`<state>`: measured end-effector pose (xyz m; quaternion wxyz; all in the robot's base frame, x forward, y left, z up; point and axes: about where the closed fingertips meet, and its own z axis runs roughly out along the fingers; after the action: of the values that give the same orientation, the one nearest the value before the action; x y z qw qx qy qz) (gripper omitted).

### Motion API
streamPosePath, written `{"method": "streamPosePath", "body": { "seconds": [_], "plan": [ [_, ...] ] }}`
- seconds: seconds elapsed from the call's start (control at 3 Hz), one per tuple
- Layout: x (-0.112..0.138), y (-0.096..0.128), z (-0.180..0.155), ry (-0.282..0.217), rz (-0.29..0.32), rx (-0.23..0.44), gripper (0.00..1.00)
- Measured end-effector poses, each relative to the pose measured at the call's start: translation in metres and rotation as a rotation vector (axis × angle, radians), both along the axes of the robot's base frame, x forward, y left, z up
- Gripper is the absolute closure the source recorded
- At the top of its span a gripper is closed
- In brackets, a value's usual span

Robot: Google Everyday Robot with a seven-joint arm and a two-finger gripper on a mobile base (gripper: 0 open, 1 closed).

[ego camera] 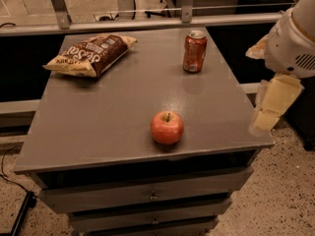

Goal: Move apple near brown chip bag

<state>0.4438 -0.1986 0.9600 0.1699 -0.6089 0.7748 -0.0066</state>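
The red-orange apple (167, 127) sits upright with its stem up near the front edge of the grey table (98, 117). The brown chip bag (91, 54) lies flat at the table's far left corner, well away from the apple. My gripper (273, 104) hangs pale yellow below the white arm housing (295, 38), off the table's right edge and to the right of the apple. It holds nothing that I can see.
An orange soda can (195, 51) stands upright at the far right of the table. Drawers (152, 195) lie below the tabletop. A metal rail (147, 23) runs behind the table. Speckled floor lies to the right.
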Motion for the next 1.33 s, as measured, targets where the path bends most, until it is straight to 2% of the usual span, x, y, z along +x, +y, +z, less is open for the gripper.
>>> {"method": "streamPosePath", "body": {
  "seconds": [0.67, 1.0, 1.33],
  "plan": [
    [0.016, 0.083, -0.055, 0.062, 0.073, 0.249, 0.00],
    [0.014, 0.115, -0.077, 0.082, 0.082, 0.352, 0.00],
    [0.011, 0.137, -0.099, 0.087, 0.080, 0.397, 0.00]
  ]
}}
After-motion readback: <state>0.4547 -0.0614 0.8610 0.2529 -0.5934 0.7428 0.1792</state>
